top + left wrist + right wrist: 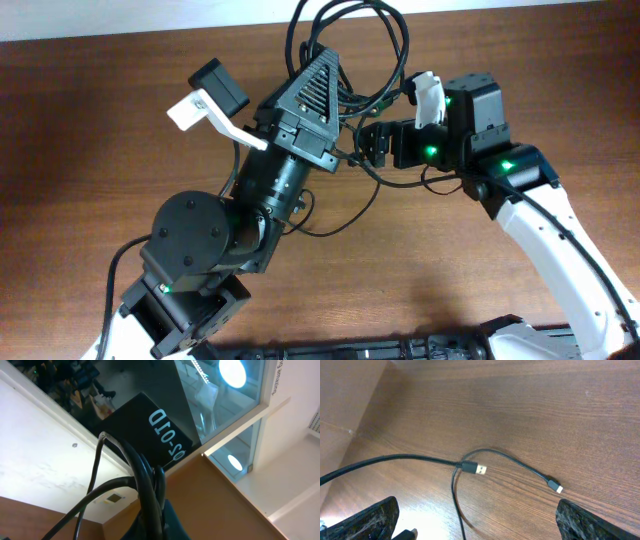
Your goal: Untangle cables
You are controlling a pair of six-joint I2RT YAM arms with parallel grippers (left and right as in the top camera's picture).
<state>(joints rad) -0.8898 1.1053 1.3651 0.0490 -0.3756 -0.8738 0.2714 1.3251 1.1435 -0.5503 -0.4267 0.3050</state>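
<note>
A brown wood-grain table [80, 130] fills the overhead view, with a pale sheen of light on its surface. The left wrist view looks up at a black placard [145, 425] with white lettering. Right of the placard is a white-framed glass pane [220, 415] showing two bright round lights [232, 372]; left of it is a white panel [35, 455].

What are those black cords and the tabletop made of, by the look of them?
The cables: likely rubbery plastic sheathing, matte black, bending in soft loops; the plug tip glints like metal. The table: wood or wood-look laminate, brown, visible grain.
</note>
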